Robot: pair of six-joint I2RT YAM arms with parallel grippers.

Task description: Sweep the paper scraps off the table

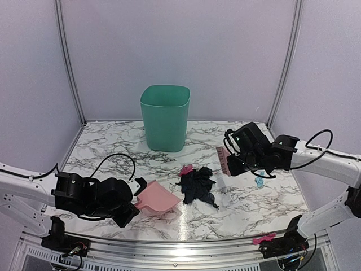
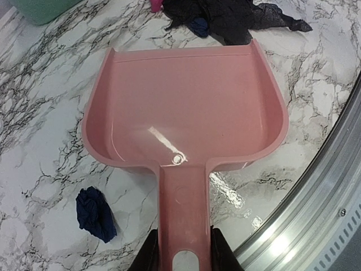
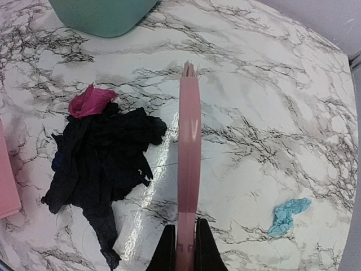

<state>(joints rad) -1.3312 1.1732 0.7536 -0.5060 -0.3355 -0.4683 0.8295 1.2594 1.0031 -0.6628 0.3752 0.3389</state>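
Left fingers (image 2: pixel 148 255) clamp dustpan (image 2: pixel 186 101) handle, pan bare; right fingers (image 3: pixel 165 251) clamp brush (image 3: pixel 189 147) beside paper scraps (image 3: pixel 101 152); bin (image 1: pixel 164 116) contents unseen.

White arms (image 1: pixel 330 155), black wrists (image 1: pixel 93 195), looping black cables (image 1: pixel 115 154)

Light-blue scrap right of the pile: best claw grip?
Probably pinch the light-blue scrap across its narrow middle, coming straight down from above: it lies low, crumpled and elongated on the table, with nothing beside it in the way.
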